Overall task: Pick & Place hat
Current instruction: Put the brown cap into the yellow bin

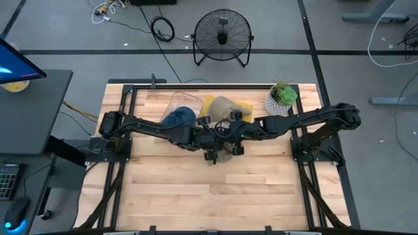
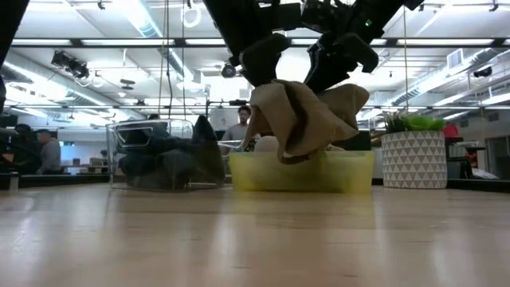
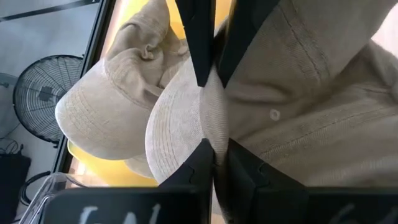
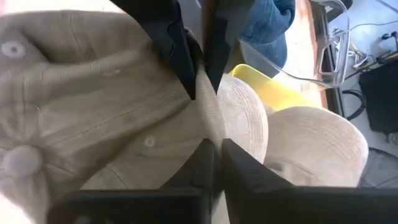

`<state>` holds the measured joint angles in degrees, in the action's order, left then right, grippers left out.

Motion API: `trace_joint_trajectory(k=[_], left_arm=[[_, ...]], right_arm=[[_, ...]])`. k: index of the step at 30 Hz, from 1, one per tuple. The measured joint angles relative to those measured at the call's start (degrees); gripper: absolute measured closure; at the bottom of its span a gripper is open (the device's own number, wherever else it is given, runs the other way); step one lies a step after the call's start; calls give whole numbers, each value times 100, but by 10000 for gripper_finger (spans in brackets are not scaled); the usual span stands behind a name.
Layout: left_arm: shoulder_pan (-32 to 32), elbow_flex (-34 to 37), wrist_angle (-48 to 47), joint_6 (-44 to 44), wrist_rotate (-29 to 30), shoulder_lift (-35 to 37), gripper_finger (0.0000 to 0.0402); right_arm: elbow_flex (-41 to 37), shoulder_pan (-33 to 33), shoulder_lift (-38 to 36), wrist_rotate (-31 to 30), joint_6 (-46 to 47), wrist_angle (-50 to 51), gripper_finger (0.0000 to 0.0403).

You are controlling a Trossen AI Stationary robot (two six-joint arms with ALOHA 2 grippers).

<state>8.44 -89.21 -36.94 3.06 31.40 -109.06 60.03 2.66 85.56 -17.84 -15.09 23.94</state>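
A beige corduroy hat (image 2: 307, 119) hangs crumpled above the table, in front of a yellow bin (image 2: 351, 171). Both grippers meet over it at the table's middle. In the low view my left gripper (image 2: 267, 68) comes down on its left part and my right gripper (image 2: 339, 68) on its right part. Each is shut on the hat. A second beige hat (image 3: 102, 115) lies in the yellow bin (image 1: 247, 106). A clear bin (image 1: 176, 103) to the left of it holds a blue hat (image 1: 177, 119). My left gripper (image 3: 214, 152) pinches a ridge of the hat's cloth (image 3: 210, 121) between its two fingers, where the curved brim (image 3: 171, 127) meets the crown (image 3: 298, 118). The hat is lifted clear and hangs below. My right gripper (image 4: 214, 148) pinches the same ridge (image 4: 208, 115) from the opposite side, between brim (image 4: 245, 121) and crown (image 4: 106, 118). Its fingertips face the left gripper's fingers (image 4: 174, 43) a short way along the ridge. The hat hangs clear of the table.
A potted plant in a white pot (image 1: 282, 98) stands at the table's far right. The bins line the far edge. Bare wood (image 1: 209, 196) spreads across the near half. Beyond the far edge, a floor fan (image 1: 223, 36) stands off the table.
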Motion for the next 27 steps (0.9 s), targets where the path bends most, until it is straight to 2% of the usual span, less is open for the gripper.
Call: trace_joint_trajectory(k=[6,13,18,22,27], left_arm=[[-134,-4,-77,-21,-55,7,353],[-85,-15,-138,-71,-49,7,274],[51,-30,-549,79,65,250,225],[53,-31,-1358,729,265,685,212],[45,-39,-1965,1166,324,1441,218]], right_arm=[[0,-7,0,-28,-22,27,385],[0,-2,22,-171,-33,222,396],[-7,-2,-52,-191,-68,306,396],[-13,0,-290,-446,-203,388,396],[-13,-7,-769,-753,-1204,412,396]])
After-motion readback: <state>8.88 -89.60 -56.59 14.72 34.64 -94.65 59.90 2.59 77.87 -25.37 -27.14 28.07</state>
